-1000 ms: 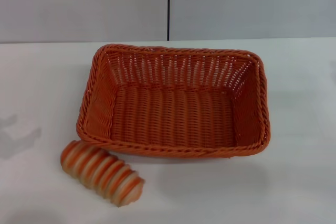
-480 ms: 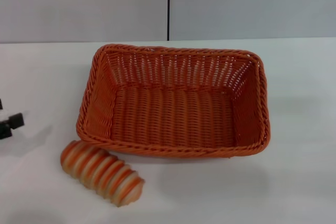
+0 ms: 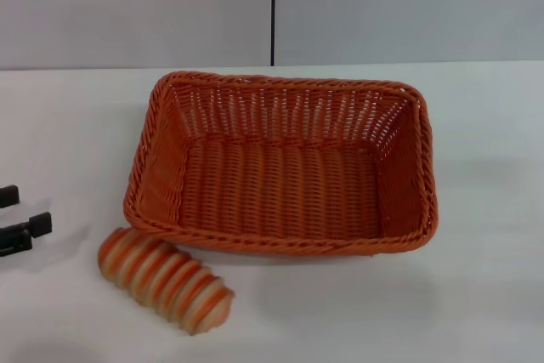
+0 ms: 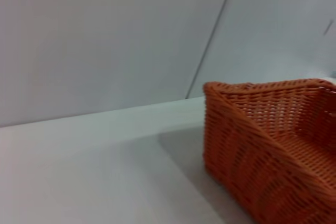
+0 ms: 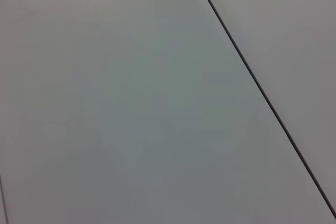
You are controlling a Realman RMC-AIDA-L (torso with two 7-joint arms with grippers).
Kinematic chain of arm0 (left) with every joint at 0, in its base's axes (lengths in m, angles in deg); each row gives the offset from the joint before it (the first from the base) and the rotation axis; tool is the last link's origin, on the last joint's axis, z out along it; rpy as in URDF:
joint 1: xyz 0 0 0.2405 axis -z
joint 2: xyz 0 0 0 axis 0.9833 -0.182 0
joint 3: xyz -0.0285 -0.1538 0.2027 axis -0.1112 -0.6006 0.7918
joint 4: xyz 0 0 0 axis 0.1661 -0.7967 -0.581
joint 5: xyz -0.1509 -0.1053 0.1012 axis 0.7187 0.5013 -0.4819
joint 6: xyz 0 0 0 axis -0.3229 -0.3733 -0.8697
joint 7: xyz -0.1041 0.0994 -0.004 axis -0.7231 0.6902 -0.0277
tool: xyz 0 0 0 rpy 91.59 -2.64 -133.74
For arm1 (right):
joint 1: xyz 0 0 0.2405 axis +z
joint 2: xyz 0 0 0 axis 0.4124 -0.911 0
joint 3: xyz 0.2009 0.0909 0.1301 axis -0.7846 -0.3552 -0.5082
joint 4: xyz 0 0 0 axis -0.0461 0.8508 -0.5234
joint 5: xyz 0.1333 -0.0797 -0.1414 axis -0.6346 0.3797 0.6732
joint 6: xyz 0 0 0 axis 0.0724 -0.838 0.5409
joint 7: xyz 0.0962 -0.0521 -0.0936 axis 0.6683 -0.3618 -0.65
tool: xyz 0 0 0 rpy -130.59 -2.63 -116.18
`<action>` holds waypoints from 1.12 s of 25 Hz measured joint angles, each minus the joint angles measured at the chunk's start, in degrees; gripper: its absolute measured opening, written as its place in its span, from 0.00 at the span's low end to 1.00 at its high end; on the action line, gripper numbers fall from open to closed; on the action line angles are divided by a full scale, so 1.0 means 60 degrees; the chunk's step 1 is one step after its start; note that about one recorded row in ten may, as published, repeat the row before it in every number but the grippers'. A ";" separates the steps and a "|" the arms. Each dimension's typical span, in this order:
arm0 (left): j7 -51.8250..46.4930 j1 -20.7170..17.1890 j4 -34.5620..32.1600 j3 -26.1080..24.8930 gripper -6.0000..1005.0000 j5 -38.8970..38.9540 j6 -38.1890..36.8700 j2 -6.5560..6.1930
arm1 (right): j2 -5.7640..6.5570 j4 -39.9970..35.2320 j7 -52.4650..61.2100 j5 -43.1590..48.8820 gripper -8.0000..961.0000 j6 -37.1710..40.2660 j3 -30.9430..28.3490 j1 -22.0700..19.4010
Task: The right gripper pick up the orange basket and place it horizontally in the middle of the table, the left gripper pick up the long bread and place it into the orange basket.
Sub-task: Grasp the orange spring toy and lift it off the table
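At the left edge of the head view, only two black fingertips of the left tool [image 3: 19, 215] poke into sight, one above the other with a clear gap between them, so it stands apart and grips nothing; the rest of that arm is cut off. The right tool appears in no view, and its wrist camera sees only a plain grey panel surface crossed by a thin dark seam.

The orange basket [image 3: 280, 163] sits lengthwise across the middle of the white table [image 3: 476, 295], a rectangular woven piece with sloping openwork sides, a braided rim and a tightly ribbed floor. Nothing lies inside it. The left wrist view catches only one corner of the orange basket [image 4: 273, 145], somewhat blurred, its far end cut off.

The long bread [image 3: 164, 280] lies on the table just in front of the basket's near left corner, slanted, close to the rim. It is an oblong loaf, ridged in orange and cream bands, with rounded ends.
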 joint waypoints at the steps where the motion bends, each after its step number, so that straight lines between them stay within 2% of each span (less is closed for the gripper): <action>1: -0.0022 0.0006 0.0003 0.0000 0.72 -0.0025 -0.0111 0.0010 | 0.0002 0.0013 0.0005 0.0000 0.58 0.0000 -0.0001 0.0003; 8: 0.0026 0.0022 0.0255 -0.0001 0.71 -0.0068 -0.0325 0.0177 | 0.0002 0.0036 0.0013 0.0000 0.58 -0.0031 -0.0046 -0.0024; 19: 0.1234 0.0243 0.1762 0.0000 0.71 -0.0046 0.0192 0.0220 | 0.0035 -0.0019 0.0016 0.0015 0.58 -0.0058 -0.0104 -0.0062; 28: 0.1406 0.0285 0.2182 0.0873 0.71 -0.0089 0.0702 0.0245 | 0.0043 -0.0057 0.0022 0.0000 0.58 -0.0054 -0.0103 -0.0085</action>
